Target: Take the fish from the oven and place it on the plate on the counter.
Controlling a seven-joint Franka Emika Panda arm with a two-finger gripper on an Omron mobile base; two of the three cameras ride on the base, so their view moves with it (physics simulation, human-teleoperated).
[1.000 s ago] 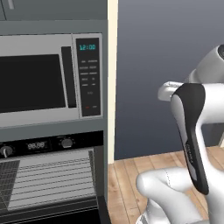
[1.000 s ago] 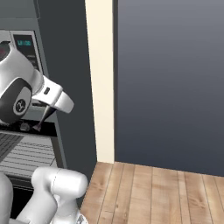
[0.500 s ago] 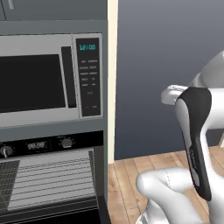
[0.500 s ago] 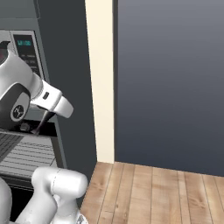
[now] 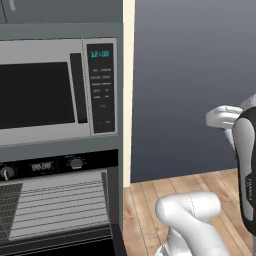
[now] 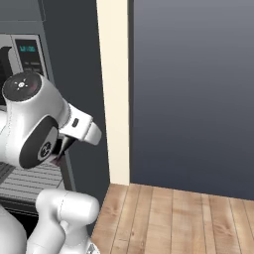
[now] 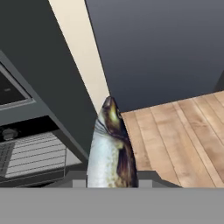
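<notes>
Tool [image 7: 111, 183] clamped on the fish [image 7: 109, 148], lower centre of hand view, oven [image 5: 55, 210] at left; narrow grip, fish may slip in transit.

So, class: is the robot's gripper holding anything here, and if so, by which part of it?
It holds the fish. In the hand view the fish rises from between the fingers, gripped at its lower end; that end is the tail.

dark blue-grey wall [image 5: 200, 85], wooden floor [image 6: 173, 218], cream trim [image 6: 115, 89]
</notes>
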